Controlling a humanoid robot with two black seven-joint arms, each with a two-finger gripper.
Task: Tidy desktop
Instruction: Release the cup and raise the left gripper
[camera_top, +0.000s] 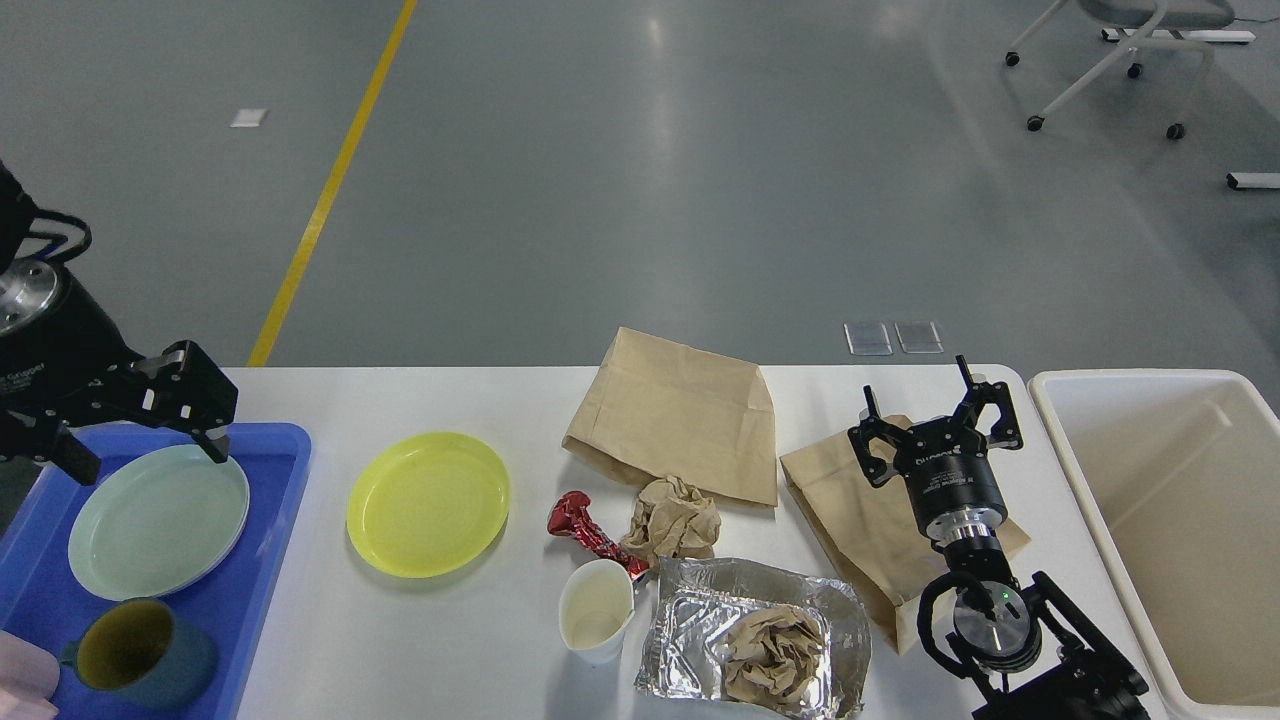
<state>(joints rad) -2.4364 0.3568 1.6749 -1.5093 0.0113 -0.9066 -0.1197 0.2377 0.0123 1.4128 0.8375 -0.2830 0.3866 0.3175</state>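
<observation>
Fingers of right gripper (936, 408) spread above paper bag (880, 530).

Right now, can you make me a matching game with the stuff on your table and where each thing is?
Things:
1. pale green plate
2. yellow plate
3. crumpled brown paper
4. red wrapper

Places:
A. in the foil tray
B. on the blue tray
C. on the desktop beside the white cup
D. alone on the desktop, between the blue tray and the red wrapper

Pairs: 1-B, 2-D, 3-A, 4-C
</observation>
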